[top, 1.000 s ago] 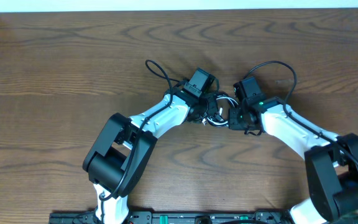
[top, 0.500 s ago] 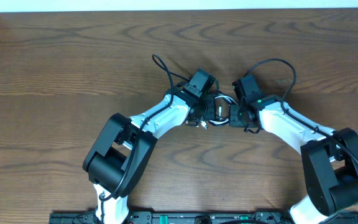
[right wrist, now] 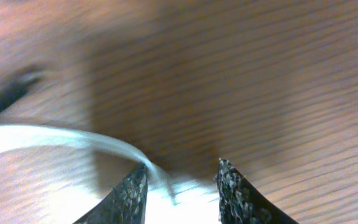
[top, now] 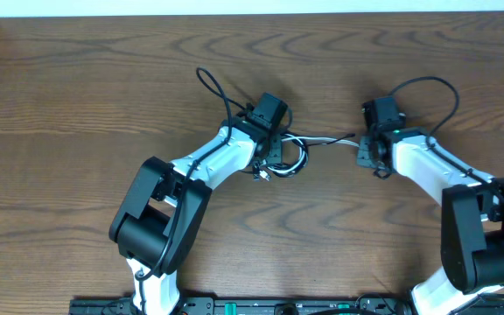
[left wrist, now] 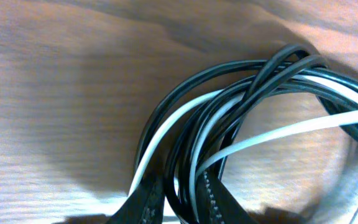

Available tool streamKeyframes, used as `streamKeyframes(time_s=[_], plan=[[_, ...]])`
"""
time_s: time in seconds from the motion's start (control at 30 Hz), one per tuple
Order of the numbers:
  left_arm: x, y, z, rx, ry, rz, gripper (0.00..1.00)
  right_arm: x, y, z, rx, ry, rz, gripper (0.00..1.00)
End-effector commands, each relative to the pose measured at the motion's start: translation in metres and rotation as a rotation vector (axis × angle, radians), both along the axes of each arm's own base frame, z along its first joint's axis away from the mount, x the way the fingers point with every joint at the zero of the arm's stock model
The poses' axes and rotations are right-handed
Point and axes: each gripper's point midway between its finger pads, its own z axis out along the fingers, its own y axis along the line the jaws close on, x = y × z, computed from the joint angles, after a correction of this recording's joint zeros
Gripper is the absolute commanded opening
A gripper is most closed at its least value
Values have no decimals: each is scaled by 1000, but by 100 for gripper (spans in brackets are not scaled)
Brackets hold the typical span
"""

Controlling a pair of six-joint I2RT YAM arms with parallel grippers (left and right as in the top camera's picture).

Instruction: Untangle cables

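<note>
On the tabletop, roughly centre: the cables sit as one tight coil just right of the left pincer. The black cable is wound over and through the white cable. Left pincer is pressed onto several strands of that coil, black and white together.

One white run stretches right from the coil to the right pincer. Its fingers stand apart with the white line entering the gap. That view is blurred, so I can't tell if it's pinched or just lying there.

Risks as I read it:
- Pulling right while the left clamps mixed strands likely cinches the loops instead of freeing them.
- If the right hold is loose, the white end slips out.
- Arm wiring loops by each wrist and could snag.

Room: lots of bare wood left, right and far, with the far edge well apart. Near side is taken up by the left arm and right arm.
</note>
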Motion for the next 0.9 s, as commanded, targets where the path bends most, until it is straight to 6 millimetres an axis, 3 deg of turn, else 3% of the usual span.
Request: streamKeyframes(time_s=[0.0, 0.1, 0.37, 0.47, 0.57, 0.63, 0.67, 0.7, 0.87], plan=[[-5, 11, -9, 53, 14, -10, 22, -21, 6, -29, 64, 118, 97, 34], [-10, -3, -8, -21, 43, -31, 22, -21, 49, -19, 274, 137, 295, 23], [-18, -32, -2, -197, 110, -15, 14, -20, 123, 54, 674, 81, 570, 29], [-19, -47, 5, -282, 121, -43, 12, -17, 124, 53, 690, 79, 534, 33], [-17, -51, 7, -299, 114, -48, 12, -18, 124, 50, 699, 99, 497, 34], [-15, -51, 11, -302, 105, -67, 17, -20, 123, 49, 701, 108, 492, 32], [-14, -52, 15, -307, 99, -82, 27, -21, 123, 49, 701, 113, 491, 31], [-12, -52, 22, -312, 93, -87, 31, -22, 123, 49, 702, 116, 490, 31], [-1, -55, 56, -323, 37, -127, 37, -22, 123, 49, 706, 119, 489, 22]])
